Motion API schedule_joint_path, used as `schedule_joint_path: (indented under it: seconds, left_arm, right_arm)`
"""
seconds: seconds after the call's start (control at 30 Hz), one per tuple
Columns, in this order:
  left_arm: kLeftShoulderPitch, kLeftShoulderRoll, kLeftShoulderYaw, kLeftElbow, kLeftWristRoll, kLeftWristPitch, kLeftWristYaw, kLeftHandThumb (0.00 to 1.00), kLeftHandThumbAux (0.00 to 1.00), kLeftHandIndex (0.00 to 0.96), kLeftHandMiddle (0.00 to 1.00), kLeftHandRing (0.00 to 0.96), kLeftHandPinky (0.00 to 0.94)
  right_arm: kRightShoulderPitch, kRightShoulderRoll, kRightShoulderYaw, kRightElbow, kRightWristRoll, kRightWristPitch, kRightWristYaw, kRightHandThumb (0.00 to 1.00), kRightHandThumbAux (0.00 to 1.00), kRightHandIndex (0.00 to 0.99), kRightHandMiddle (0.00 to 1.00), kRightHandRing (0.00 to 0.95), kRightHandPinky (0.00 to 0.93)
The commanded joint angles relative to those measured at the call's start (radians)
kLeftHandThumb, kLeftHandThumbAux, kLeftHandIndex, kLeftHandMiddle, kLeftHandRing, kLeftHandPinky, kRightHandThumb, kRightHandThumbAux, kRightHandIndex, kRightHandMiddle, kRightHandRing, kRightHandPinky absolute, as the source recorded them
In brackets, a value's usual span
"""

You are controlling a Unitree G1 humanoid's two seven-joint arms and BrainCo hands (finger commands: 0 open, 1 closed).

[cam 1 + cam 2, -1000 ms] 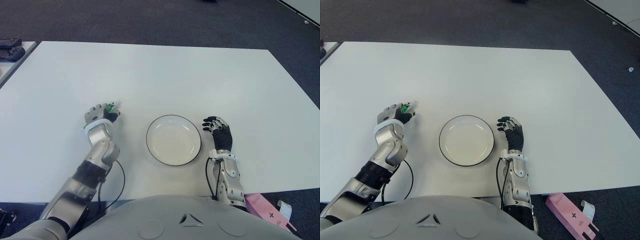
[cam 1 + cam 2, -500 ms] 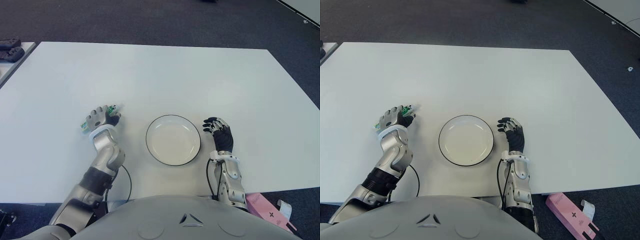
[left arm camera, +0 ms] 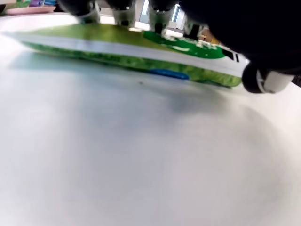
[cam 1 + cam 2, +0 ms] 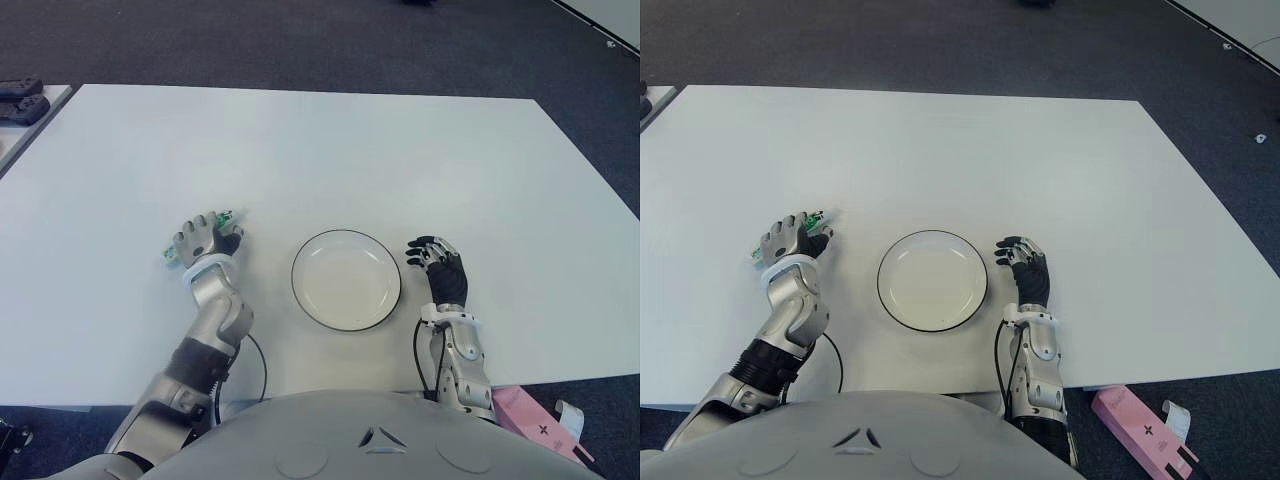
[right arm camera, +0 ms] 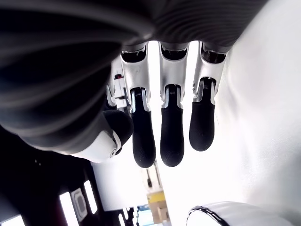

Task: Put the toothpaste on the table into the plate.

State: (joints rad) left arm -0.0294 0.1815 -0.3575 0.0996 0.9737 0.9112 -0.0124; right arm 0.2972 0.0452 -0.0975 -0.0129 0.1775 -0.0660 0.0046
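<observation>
A green-and-white toothpaste tube is seen lying flat on the white tabletop, under the left hand, left of the plate, a round white dish with a dark rim.

Bright, even overhead light floods the white tabletop, leaving only faint, soft shadows. The left wrist view is blurred up close; the right wrist view is backlit, its fingers dark against glare.

Green-and-white toothpaste with a blue mark, white plate rimmed black, white table, pink box.
</observation>
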Motion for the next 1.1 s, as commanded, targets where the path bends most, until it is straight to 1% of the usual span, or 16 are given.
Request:
schedule_joint_path:
  seconds: [0.03,0.23,0.27,0.37,0.57,0.67,0.73,0.77,0.8,0.83,0.87,0.93,1.0,1.07,1.1]
  left_arm:
    - [0.052,-0.018,-0.011,0.038,-0.054,0.01,-0.031,0.484,0.232,0.041,0.085,0.019,0.076]
    - [0.064,-0.023,0.001,0.025,-0.06,0.007,-0.008,0.521,0.248,0.05,0.107,0.038,0.117]
    - [0.067,-0.023,0.005,0.023,-0.062,0.004,-0.003,0.525,0.255,0.036,0.104,0.038,0.105]
    - [0.07,-0.024,0.015,0.023,-0.068,-0.004,0.011,0.535,0.276,0.014,0.111,0.053,0.11]
    - [0.057,-0.03,0.037,0.051,-0.078,-0.028,0.05,0.577,0.329,0.001,0.132,0.082,0.143]
    - [0.049,-0.028,0.042,0.07,-0.08,-0.038,0.066,0.585,0.337,0.0,0.135,0.086,0.148]
    - [0.035,-0.024,0.044,0.1,-0.075,-0.049,0.095,0.624,0.367,0.011,0.149,0.099,0.181]
    - [0.031,-0.021,0.044,0.112,-0.07,-0.054,0.108,0.666,0.388,0.092,0.181,0.141,0.223]
    - [0.028,-0.016,0.042,0.12,-0.064,-0.059,0.123,0.682,0.395,0.121,0.193,0.157,0.238]
    - [0.026,-0.013,0.041,0.126,-0.061,-0.063,0.134,0.716,0.409,0.199,0.226,0.195,0.271]
    - [0.024,-0.008,0.039,0.131,-0.058,-0.068,0.144,0.739,0.418,0.25,0.248,0.221,0.291]
    - [0.022,-0.004,0.037,0.138,-0.056,-0.074,0.157,0.766,0.429,0.312,0.277,0.25,0.313]
    - [0.016,0.011,0.033,0.15,-0.054,-0.089,0.164,0.783,0.437,0.352,0.299,0.272,0.332]
    - [0.009,0.029,0.027,0.164,-0.052,-0.108,0.165,0.803,0.452,0.408,0.334,0.312,0.378]
    - [0.006,0.036,0.025,0.17,-0.052,-0.116,0.164,0.79,0.499,0.413,0.351,0.333,0.406]
  right_arm:
    - [0.023,0.006,-0.003,0.014,-0.008,0.045,-0.014,0.709,0.723,0.428,0.489,0.494,0.504]
    - [0.028,0.011,-0.002,0.007,-0.012,0.051,-0.02,0.709,0.723,0.427,0.49,0.494,0.506]
    - [0.028,0.012,-0.002,0.007,-0.012,0.05,-0.02,0.709,0.723,0.428,0.49,0.495,0.507]
    - [0.028,0.014,-0.003,0.007,-0.013,0.049,-0.02,0.709,0.723,0.428,0.491,0.495,0.506]
    - [0.029,0.018,-0.004,0.006,-0.014,0.049,-0.022,0.71,0.722,0.428,0.491,0.495,0.506]
    - [0.03,0.018,-0.004,0.006,-0.016,0.049,-0.022,0.71,0.722,0.428,0.491,0.495,0.506]
    - [0.03,0.017,-0.004,0.01,-0.018,0.047,-0.023,0.709,0.722,0.428,0.492,0.495,0.506]
    - [0.03,0.016,-0.005,0.011,-0.02,0.046,-0.023,0.709,0.722,0.428,0.494,0.495,0.505]
    - [0.03,0.016,-0.004,0.011,-0.02,0.046,-0.023,0.709,0.722,0.429,0.494,0.495,0.505]
    - [0.03,0.016,-0.004,0.012,-0.021,0.046,-0.023,0.708,0.722,0.429,0.495,0.496,0.505]
    - [0.03,0.017,-0.004,0.011,-0.02,0.046,-0.023,0.708,0.722,0.429,0.496,0.496,0.506]
    - [0.03,0.017,-0.005,0.011,-0.02,0.047,-0.023,0.708,0.721,0.429,0.498,0.497,0.506]
    - [0.03,0.019,-0.005,0.011,-0.02,0.047,-0.025,0.708,0.721,0.429,0.499,0.498,0.507]
    - [0.03,0.019,-0.004,0.011,-0.022,0.046,-0.027,0.707,0.721,0.429,0.5,0.498,0.505]
    - [0.03,0.019,-0.004,0.011,-0.023,0.045,-0.027,0.707,0.721,0.429,0.5,0.497,0.505]
